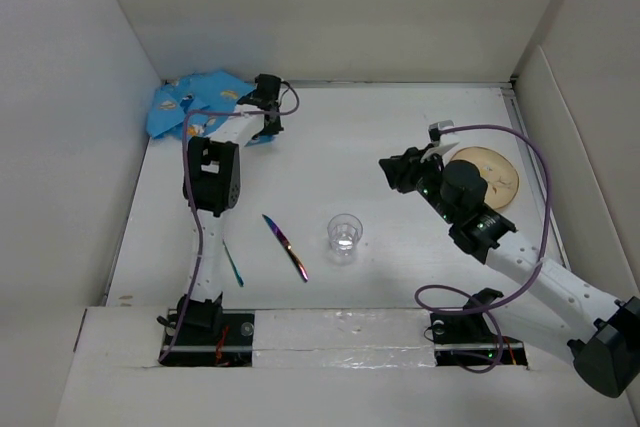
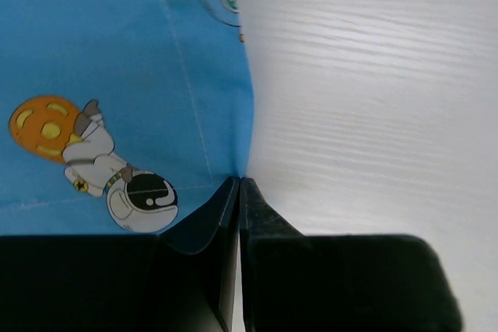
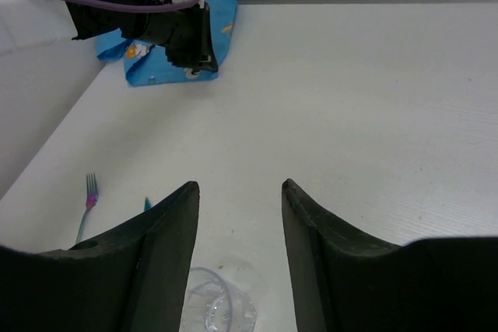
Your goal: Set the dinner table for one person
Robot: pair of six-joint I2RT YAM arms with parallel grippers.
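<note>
- Left gripper (image 2: 238,183): fingers pressed together at cloth (image 2: 117,52) edge, far left corner; hold on cloth unclear.
- Right gripper (image 3: 239,188): partly open, empty, above cup (image 1: 344,234).
- Table (image 1: 340,137): spread beneath both arms.

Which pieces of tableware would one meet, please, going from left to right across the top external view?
fork → knife → cup → plate

Upright white panels (image 1: 330,7) wall in the scene under even light.
</note>
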